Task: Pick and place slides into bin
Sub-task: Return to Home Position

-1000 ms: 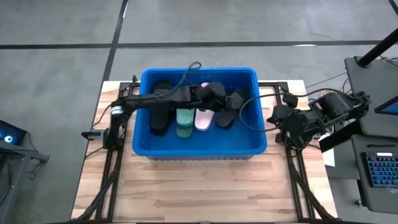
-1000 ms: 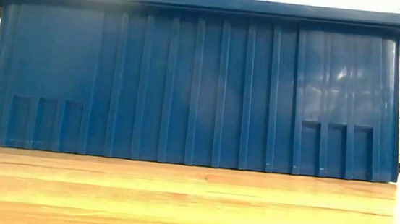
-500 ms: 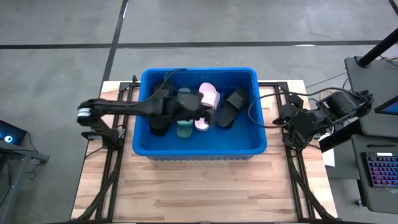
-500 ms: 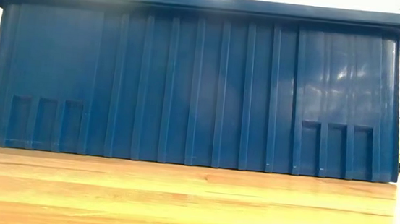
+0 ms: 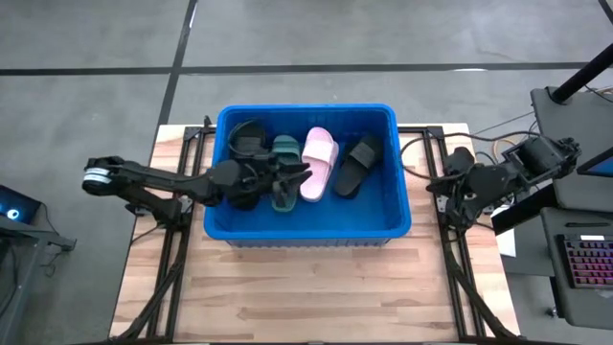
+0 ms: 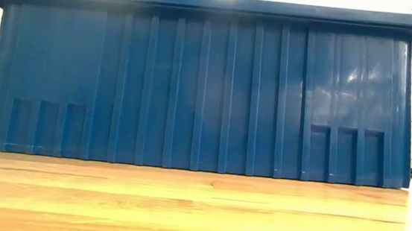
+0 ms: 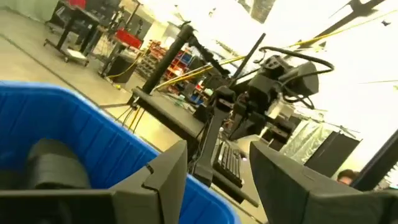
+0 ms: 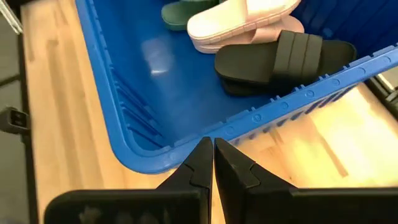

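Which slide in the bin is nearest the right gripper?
The black slide at the bin's right end, beside the pink slide. The green slide and a second black slide lie farther left, by the open left gripper; the right gripper sits outside the bin.

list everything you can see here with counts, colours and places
bin: one, bright blue, middle of the table
pink slides: seemingly two stacked, light pink, mid-bin
green slide: one seen, dark green, beside the pink
black slides: at least two, black, either end of the row in the bin
table: one, light wood, under the bin
keyboard: one, dark, desk right of table
left gripper: one, dark, open, above the slides in the bin
right gripper: one, dark, shut, empty, outside the bin's right wall
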Robot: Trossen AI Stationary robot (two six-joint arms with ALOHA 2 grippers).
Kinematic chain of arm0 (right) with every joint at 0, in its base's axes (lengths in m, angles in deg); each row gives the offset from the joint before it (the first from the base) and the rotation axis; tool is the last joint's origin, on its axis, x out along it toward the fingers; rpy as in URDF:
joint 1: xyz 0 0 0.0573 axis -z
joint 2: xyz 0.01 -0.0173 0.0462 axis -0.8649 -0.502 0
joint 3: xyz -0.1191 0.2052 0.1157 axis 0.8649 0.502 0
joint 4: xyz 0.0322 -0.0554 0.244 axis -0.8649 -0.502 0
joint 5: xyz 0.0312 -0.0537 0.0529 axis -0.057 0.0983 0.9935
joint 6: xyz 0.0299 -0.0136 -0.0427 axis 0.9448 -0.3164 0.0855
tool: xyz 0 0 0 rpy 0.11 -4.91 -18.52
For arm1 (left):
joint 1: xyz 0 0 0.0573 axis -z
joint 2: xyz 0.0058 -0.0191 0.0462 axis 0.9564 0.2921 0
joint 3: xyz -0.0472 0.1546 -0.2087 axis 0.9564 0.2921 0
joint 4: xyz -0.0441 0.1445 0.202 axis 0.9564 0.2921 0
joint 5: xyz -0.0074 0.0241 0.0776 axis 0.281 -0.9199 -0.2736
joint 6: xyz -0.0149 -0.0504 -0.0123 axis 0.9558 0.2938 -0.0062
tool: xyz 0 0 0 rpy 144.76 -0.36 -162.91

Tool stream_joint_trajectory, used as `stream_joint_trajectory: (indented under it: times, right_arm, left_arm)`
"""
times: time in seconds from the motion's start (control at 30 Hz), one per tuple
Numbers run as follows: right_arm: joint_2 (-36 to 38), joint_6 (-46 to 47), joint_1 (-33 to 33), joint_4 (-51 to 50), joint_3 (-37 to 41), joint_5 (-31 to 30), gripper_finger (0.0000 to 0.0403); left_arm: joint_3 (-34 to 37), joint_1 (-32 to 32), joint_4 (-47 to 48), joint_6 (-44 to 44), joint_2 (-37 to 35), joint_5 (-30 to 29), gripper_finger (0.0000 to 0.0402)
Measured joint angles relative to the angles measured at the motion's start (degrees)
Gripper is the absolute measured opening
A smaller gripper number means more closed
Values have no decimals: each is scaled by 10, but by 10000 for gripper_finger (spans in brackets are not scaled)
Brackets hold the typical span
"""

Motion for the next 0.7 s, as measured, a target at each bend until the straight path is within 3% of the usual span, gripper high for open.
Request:
stream_joint_trajectory:
  times: [0.2, 0.33, 0.5, 0.7]
  right_arm:
    - [16, 4, 0, 24, 2, 1, 8]
    - [20, 14, 0, 26, 9, 46, 8]
    - [24, 18, 0, 53, 39, 103, 8]
    - [27, 14, 0, 114, 68, 102, 8]
  left_arm:
    - [13, 0, 0, -60, -32, 52, 139]
    - [23, 0, 0, -84, -49, 105, 88]
    - [56, 0, -1, -87, -70, 129, 11]
    - [107, 0, -46, -90, -107, 131, 1]
